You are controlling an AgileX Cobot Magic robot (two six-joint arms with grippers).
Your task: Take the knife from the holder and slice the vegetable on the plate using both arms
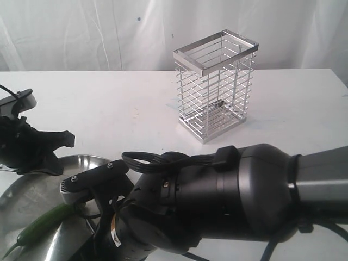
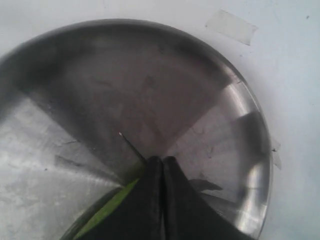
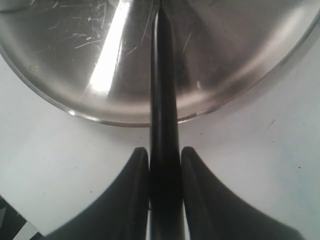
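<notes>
White tabletop (image 1: 109, 103); vegetable (image 1: 46, 223) on plate (image 1: 32, 198) lying eight-to-two o'clock, stem toward eight; right pincer (image 3: 165, 151) pinching knife (image 3: 162, 75), left pincer (image 2: 161, 161) pressed together.

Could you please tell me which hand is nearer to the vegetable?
Left. The left hand is right at the vegetable on the plate; the right hand, gripping the knife, is outside the rim.

The slender green vegetable (image 1: 46, 222) lies on the shiny steel plate (image 1: 81, 159). The dark knife (image 3: 164, 90) crosses the plate's rim. The wire holder (image 1: 216, 87) stands upright, well beyond the plate.
</notes>
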